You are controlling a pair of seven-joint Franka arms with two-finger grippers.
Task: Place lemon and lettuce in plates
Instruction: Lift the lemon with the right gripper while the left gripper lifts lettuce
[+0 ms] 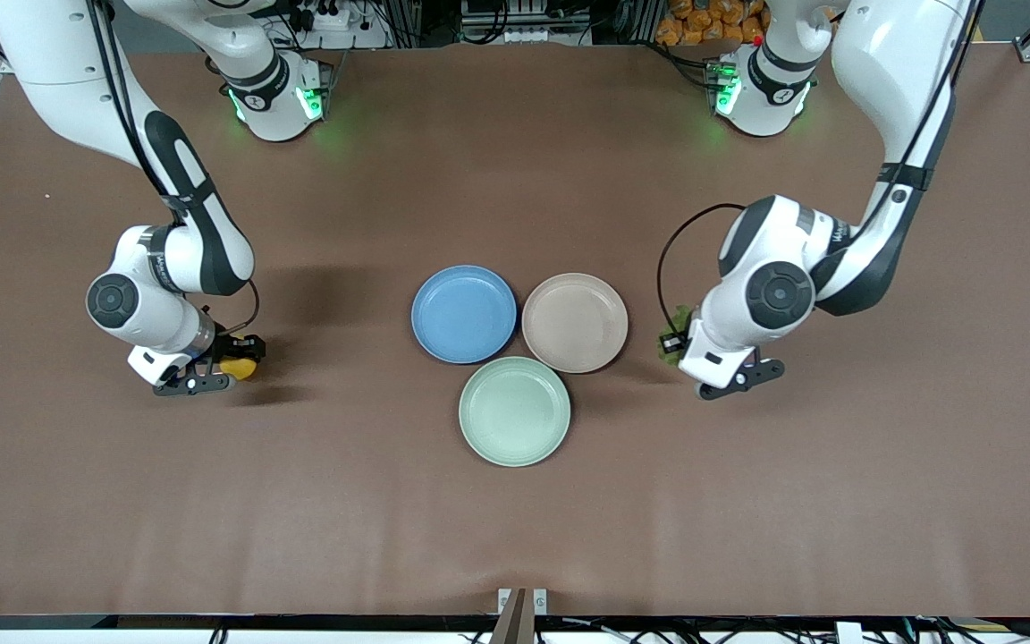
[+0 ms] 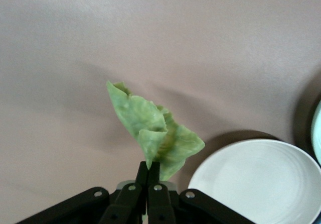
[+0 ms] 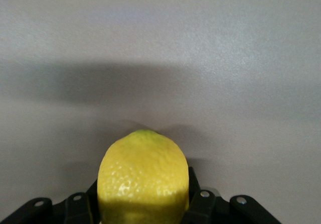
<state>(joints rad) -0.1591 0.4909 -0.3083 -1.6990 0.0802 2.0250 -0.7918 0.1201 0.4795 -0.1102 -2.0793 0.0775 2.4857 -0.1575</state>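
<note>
My right gripper (image 1: 240, 358) is shut on the yellow lemon (image 1: 239, 368) and holds it low over the table toward the right arm's end, well apart from the plates. In the right wrist view the lemon (image 3: 143, 179) fills the space between the fingers (image 3: 196, 194). My left gripper (image 1: 672, 341) is shut on the green lettuce leaf (image 1: 681, 317), high over the table beside the beige-pink plate (image 1: 575, 322). In the left wrist view the lettuce (image 2: 153, 128) hangs from the shut fingertips (image 2: 143, 173), with the beige-pink plate (image 2: 256, 184) close by. The blue plate (image 1: 464, 313) lies beside the beige-pink one. Both plates hold nothing.
A pale mint-green plate (image 1: 514, 410) lies nearer the front camera, touching both other plates; its edge shows in the left wrist view (image 2: 317, 131). The brown table mat (image 1: 515, 519) stretches wide around the plates.
</note>
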